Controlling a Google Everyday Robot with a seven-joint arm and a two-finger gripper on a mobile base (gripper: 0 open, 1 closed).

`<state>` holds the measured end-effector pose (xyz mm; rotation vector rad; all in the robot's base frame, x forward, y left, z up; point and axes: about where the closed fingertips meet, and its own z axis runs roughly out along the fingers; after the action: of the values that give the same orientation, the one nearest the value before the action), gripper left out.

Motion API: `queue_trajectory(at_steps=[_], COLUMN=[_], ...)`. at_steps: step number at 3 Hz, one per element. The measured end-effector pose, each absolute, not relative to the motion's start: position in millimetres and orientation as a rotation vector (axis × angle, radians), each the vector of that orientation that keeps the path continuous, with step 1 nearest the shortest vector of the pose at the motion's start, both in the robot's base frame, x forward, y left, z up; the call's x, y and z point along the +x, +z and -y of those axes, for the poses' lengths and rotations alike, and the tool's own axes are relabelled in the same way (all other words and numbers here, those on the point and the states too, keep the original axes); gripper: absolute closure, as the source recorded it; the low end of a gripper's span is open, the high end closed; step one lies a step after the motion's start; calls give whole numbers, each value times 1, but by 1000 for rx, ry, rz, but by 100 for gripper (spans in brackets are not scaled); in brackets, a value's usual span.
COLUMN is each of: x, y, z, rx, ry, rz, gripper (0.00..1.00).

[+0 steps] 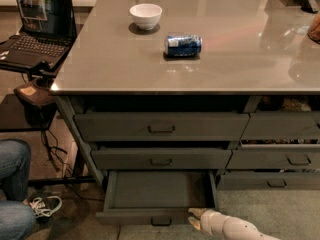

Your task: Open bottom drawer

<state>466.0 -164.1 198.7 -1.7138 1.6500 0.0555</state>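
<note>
Drawers are stacked three high under the grey worktop (240, 59). The bottom drawer (155, 189), the shallowest-fronted of the three, is seen pulled well out over the floor. Its plain grey interior is exposed and its small centre pull (161, 221) is turned toward the camera. The top drawer (160, 126) and the middle drawer (160, 159) are set further back above it.

The claw (196, 215) is found low at the right end of the bottom drawer's front, at or just beside the corner. It is carried on a pale arm (235, 229) that enters from the lower right. Whether the claw is spread or closed cannot be told.

On the worktop a white bowl (146, 15) and a blue can (183, 45), laid on its side, are placed near each other but apart. A laptop (37, 24) is stood open at the left.
</note>
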Motion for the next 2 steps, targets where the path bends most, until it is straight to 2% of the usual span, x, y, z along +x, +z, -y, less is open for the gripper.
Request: queue_trajectory(at_steps=[1, 2], x=[430, 430], y=[194, 194], z=[178, 178], rx=[-1724, -1724], ry=[5, 5], rz=[-1633, -1633], gripper=[100, 100])
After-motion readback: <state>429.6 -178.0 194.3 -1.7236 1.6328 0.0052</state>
